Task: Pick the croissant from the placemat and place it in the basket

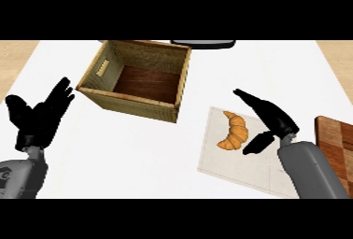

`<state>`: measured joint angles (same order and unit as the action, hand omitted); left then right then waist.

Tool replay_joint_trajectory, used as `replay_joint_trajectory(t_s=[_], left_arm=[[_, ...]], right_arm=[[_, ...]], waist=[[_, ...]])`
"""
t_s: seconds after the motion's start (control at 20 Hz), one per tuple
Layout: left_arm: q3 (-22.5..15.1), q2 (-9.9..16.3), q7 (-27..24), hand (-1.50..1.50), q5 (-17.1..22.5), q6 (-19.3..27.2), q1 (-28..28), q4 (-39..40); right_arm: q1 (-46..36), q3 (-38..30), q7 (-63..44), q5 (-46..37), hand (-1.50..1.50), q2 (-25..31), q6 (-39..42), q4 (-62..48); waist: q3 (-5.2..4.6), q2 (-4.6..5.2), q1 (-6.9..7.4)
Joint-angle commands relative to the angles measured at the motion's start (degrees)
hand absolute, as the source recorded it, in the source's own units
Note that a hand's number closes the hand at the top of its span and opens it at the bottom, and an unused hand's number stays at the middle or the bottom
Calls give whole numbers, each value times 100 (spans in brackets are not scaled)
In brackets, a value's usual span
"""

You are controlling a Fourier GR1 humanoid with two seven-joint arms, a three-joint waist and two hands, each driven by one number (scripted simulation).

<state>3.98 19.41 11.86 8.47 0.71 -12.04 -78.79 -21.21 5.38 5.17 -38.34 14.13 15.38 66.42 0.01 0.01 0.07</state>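
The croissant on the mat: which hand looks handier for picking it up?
The right hand: it is open just beside the croissant on the placemat. The left hand rests far across the counter.

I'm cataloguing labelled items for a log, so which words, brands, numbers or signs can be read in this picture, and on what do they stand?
None: no text shows on the square woven wicker basket, the golden-brown curved croissant, the pale rectangular cloth placemat or the brown wooden cutting board.
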Motion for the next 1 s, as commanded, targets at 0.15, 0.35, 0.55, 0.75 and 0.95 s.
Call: replay_joint_trajectory(t_s=[0.15,0.35,0.55,0.75,0.95], left_arm=[[53,-298,122,0,-289,56,-141,11],[412,-65,15,0,-165,-348,-377,442],[315,-289,-190,0,-349,-248,191,40],[551,-87,282,0,-104,-477,20,-258],[685,-4,-14,0,-219,-563,-47,58]], right_arm=[[220,-121,572,-11,-150,-64,62,-142],[330,-75,513,-69,-150,-45,309,211],[358,-10,-5,-344,-150,-151,240,534],[401,166,368,-789,-150,-358,-400,-176],[540,224,418,-992,-150,-424,-639,-273]], waist=[[-1,0,-4],[-1,0,-15],[-2,-5,-9],[-1,-1,5],[-1,4,2]])
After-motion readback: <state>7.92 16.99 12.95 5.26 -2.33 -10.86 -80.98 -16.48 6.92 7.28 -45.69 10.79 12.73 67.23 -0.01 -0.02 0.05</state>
